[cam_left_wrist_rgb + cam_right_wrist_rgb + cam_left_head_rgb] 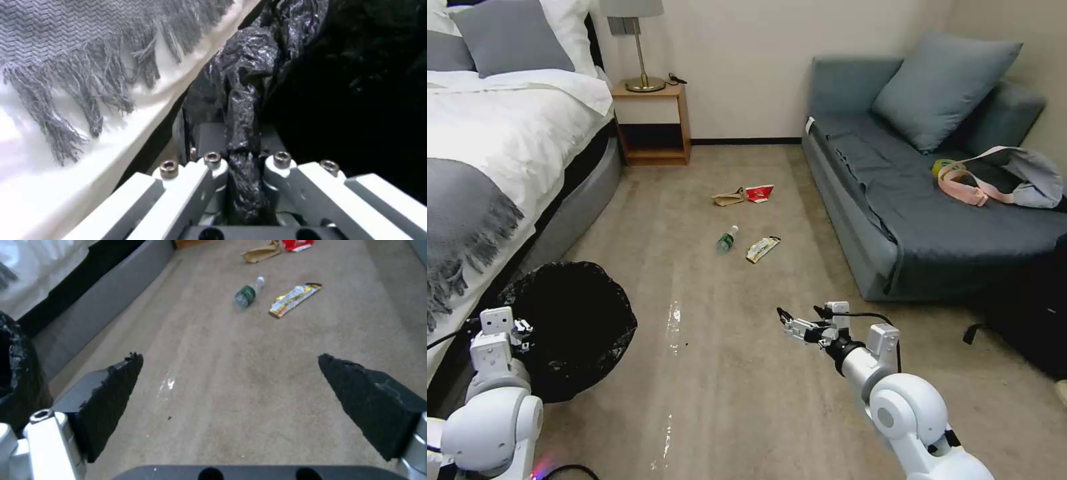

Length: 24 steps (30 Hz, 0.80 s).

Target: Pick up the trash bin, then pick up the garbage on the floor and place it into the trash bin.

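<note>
Where black liner hides the trash bin (570,327), left end effector (242,166) pinching its rim, right end effector (231,383) spread wide.

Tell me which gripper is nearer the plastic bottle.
Right. The right gripper hangs open over bare carpet short of the bottle; the left gripper is back beside the bed, clamped on the trash bin's bag rim.

Trash bin (570,327) beside bed (507,147), garbage (747,220) ahead, seemingly mid-floor
</note>
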Tool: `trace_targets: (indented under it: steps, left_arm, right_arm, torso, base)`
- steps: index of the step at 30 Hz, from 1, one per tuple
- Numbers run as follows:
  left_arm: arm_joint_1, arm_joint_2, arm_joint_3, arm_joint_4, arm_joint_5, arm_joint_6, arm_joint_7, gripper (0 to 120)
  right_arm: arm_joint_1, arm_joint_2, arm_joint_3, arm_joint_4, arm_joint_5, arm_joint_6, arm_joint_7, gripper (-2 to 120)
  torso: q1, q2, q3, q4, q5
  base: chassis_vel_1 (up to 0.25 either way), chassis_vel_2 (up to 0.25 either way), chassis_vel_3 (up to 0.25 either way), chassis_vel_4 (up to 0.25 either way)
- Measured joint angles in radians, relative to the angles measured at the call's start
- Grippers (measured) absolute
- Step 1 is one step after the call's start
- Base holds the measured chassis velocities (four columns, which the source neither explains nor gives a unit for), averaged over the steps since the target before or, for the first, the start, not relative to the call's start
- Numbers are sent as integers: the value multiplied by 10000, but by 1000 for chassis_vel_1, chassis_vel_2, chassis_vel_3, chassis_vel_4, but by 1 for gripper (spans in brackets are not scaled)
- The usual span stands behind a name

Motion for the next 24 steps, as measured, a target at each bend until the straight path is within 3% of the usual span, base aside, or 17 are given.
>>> trace_targets:
  steps: [14,24]
  left_arm:
    - [-43,-3,37,105,-46,-86,46,4]
    - [-79,29,46,239,-64,-191,95,4]
  right_arm:
    - [-67,33,-24,-178,-263,197,-75,100]
    - [-112,80,-95,-257,-376,227,-104,100]
  torso:
    - [0,0,0,0,0]
    - [0,0,0,-1,0]
  base:
    - [0,0,0,0]
    - [-68,63,58,-69]
